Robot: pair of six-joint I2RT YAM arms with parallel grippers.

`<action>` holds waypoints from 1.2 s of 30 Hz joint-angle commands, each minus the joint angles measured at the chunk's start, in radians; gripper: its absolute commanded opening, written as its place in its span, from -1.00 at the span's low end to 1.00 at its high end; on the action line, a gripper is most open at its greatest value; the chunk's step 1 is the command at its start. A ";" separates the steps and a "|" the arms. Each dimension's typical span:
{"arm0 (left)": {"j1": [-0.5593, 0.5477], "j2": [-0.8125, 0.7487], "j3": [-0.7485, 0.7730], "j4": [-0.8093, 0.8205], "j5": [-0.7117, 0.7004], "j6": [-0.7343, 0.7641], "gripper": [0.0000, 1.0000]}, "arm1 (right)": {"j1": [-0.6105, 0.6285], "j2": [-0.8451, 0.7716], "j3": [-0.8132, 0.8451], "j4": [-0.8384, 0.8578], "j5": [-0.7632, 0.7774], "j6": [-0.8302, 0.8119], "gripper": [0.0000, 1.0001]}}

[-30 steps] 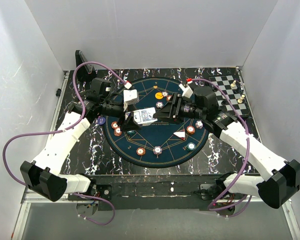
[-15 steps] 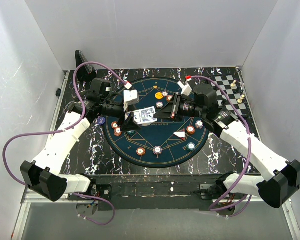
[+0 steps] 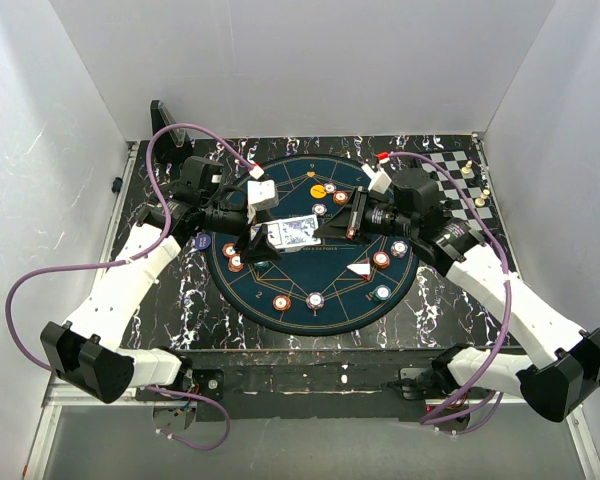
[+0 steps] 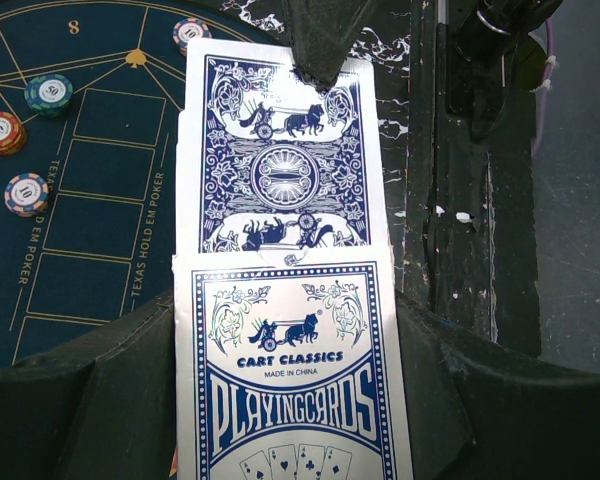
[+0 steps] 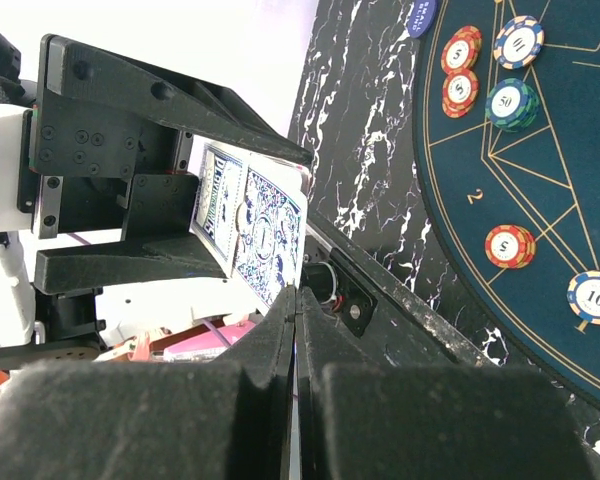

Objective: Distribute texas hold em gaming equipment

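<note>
Stack of blue-backed cards (image 4: 280, 170) | right gripper (image 5: 298, 296) pinches it | left gripper (image 3: 264, 236) grips card box (image 4: 295, 400)

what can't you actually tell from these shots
- Faces of the cards: left wrist view shows only a blue back.
- Cards left in the card box: the box hides them, and the bottom edge crops it.
- Cards' pinched end: right wrist view, hidden inside the shut right gripper.
- Values on the chips: top view, too small.

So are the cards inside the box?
Partly out: the cards stick past the box, their far edge pinched by the right gripper.
</note>
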 commanded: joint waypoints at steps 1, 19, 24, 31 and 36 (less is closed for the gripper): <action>0.004 -0.037 0.014 0.011 0.030 0.009 -0.23 | -0.014 -0.030 0.038 -0.029 0.016 -0.030 -0.97; 0.004 -0.039 0.014 0.008 0.033 0.011 -0.23 | -0.064 -0.062 0.003 0.000 -0.034 -0.010 -0.74; 0.004 -0.039 0.016 0.010 0.033 0.008 -0.23 | -0.064 -0.070 -0.003 -0.014 -0.022 -0.013 -0.47; 0.004 -0.037 0.019 0.011 0.036 0.006 -0.24 | -0.064 -0.070 -0.013 0.009 -0.044 -0.008 -0.06; 0.004 -0.037 0.020 0.014 0.032 0.006 -0.24 | -0.062 -0.049 -0.006 0.014 -0.070 -0.002 -0.04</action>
